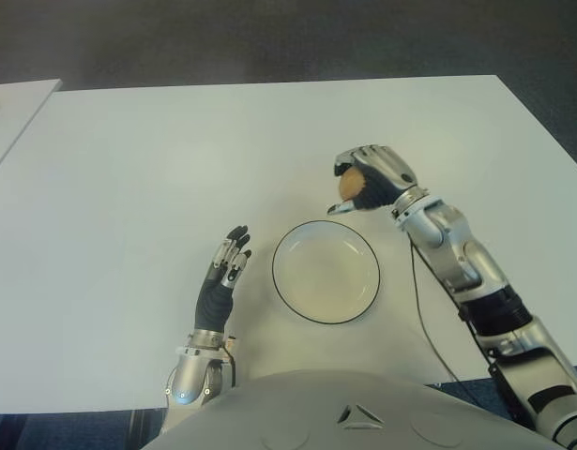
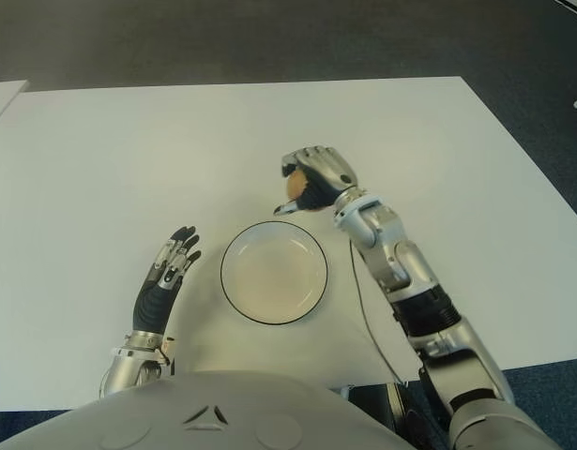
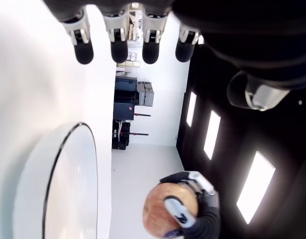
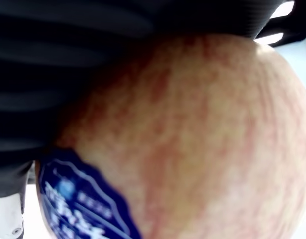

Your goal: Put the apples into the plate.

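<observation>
My right hand [image 1: 368,180] is curled around a yellow-red apple [image 1: 348,187], held above the white table just beyond the far right rim of the plate [image 1: 293,281]. The apple [image 4: 192,139] fills the right wrist view and carries a blue sticker [image 4: 78,199]. The plate is white with a thin dark rim and holds nothing. My left hand [image 1: 228,262] shows to the left of the plate, fingers straight and spread, holding nothing. From the left wrist view the plate's rim [image 3: 90,149] and the apple [image 3: 167,211] in the other hand show farther off.
The white table [image 1: 129,187] spreads wide around the plate. A second white surface [image 1: 11,108] stands at the far left. A thin cable [image 1: 421,319] runs along the table beside my right forearm. Dark floor lies beyond the far edge.
</observation>
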